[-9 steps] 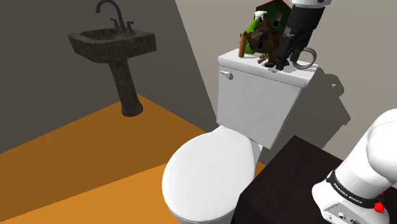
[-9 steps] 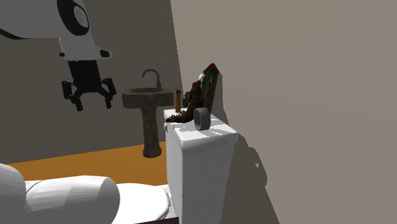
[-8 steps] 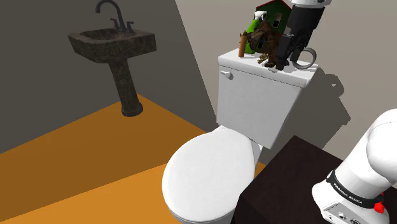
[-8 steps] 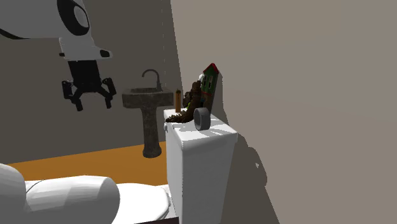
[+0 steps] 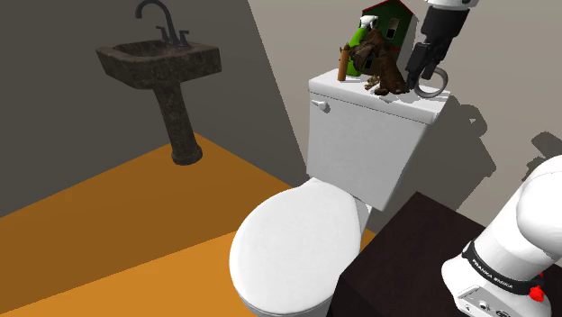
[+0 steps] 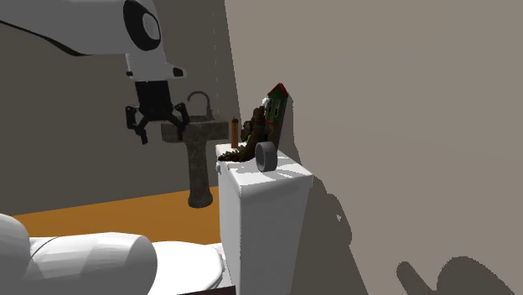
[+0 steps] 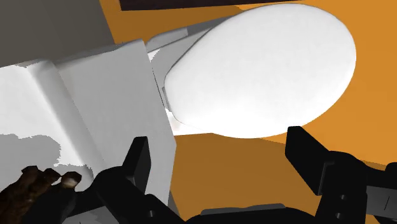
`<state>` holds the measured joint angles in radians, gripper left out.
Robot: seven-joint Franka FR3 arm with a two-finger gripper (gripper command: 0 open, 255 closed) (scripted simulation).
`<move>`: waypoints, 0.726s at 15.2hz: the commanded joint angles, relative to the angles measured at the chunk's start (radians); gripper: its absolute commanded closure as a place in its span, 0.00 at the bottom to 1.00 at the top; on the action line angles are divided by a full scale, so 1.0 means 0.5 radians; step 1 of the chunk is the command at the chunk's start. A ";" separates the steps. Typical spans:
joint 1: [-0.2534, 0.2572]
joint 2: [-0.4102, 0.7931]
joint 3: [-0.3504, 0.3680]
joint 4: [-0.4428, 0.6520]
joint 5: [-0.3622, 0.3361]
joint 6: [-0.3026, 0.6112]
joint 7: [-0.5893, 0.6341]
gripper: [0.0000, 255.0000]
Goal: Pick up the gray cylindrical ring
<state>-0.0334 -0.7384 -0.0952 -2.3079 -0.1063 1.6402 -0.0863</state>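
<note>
Gray ring (image 6: 266, 156) upright near tank lid (image 6: 283, 176) edge; jaws spread, empty, apart from ring in open air.

You are looking into a small bathroom. The floor (image 5: 108, 216) is bright orange. A white toilet (image 5: 342, 194) stands with its tank (image 5: 365, 135) against the pale wall (image 5: 504, 54), and its lid (image 5: 293, 248) is shut. At the shoulder view's left, a dark speckled sink (image 5: 160, 63) stands on a thick leg by the darker wall (image 5: 54, 135), with a curved tap (image 5: 155, 13) on top. The two walls meet in a corner between sink and toilet. Soft shadows fall on the pale wall.
</note>
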 commanded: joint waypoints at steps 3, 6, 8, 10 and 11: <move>-0.046 0.092 -0.180 0.056 -0.083 0.072 -0.198 0.00; -0.073 0.181 -0.317 0.123 -0.130 0.123 -0.348 0.00; -0.086 0.252 -0.410 0.180 -0.152 0.157 -0.449 0.00; -0.095 0.331 -0.503 0.246 -0.164 0.190 -0.552 0.00; -0.097 0.374 -0.550 0.283 -0.167 0.206 -0.604 0.00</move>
<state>-0.0796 -0.5695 -0.3465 -2.1849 -0.1867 1.7378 -0.3601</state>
